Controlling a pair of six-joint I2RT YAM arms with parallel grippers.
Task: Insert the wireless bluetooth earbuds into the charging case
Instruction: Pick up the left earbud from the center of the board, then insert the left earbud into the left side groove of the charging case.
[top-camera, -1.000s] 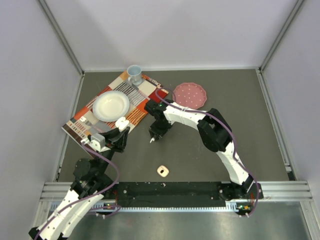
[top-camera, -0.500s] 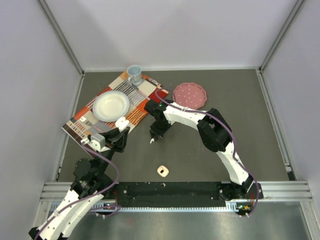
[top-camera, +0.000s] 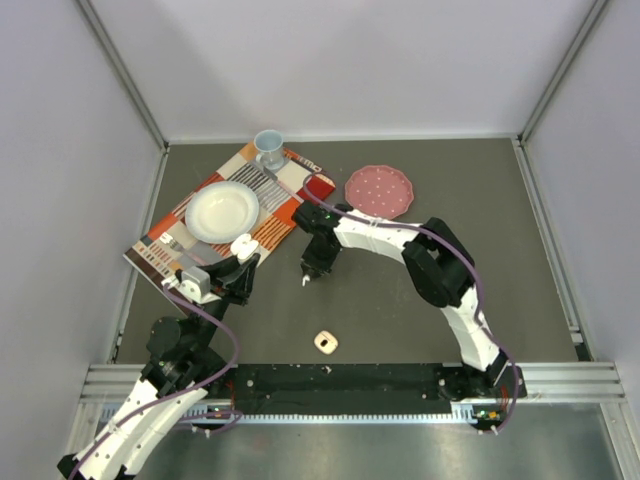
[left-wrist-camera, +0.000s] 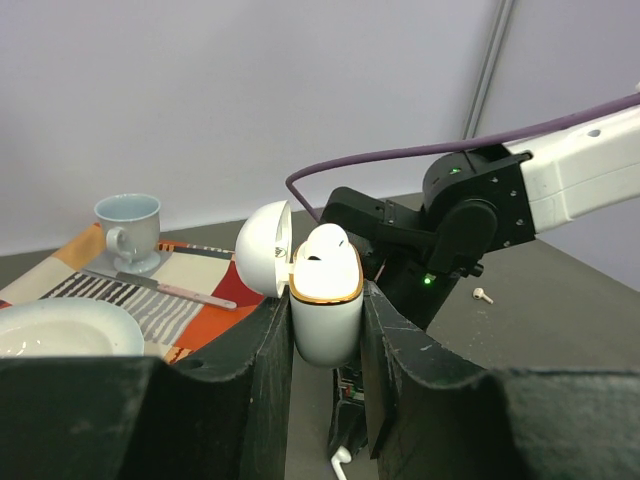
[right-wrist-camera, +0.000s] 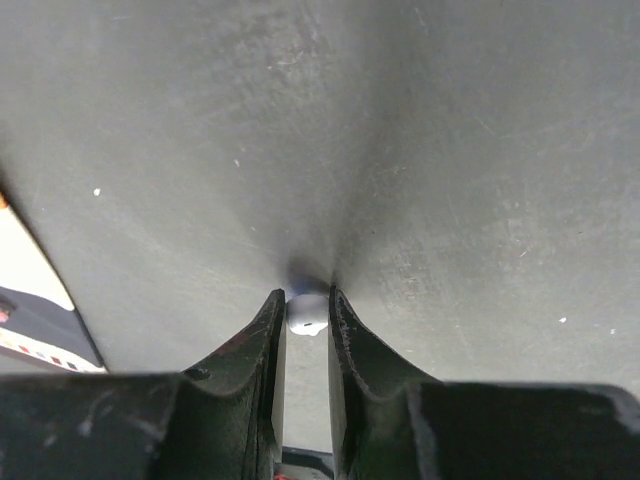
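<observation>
Jaws of the left gripper (left-wrist-camera: 325, 308) clamp the open charging case (left-wrist-camera: 326, 272) upright by its flanks; right gripper (right-wrist-camera: 305, 300) jaws pinch one earbud (right-wrist-camera: 307, 313) low over the table (right-wrist-camera: 450, 150). It looks feather-light, slick, and likely to squirt free unless held across its head.

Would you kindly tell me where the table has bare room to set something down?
Widest bare patch: right of the right arm, out to the right wall, nearer than the pink plate. A smaller one lies between the peach case and that arm's base. Crowded: around the placemat and white bowl.
</observation>
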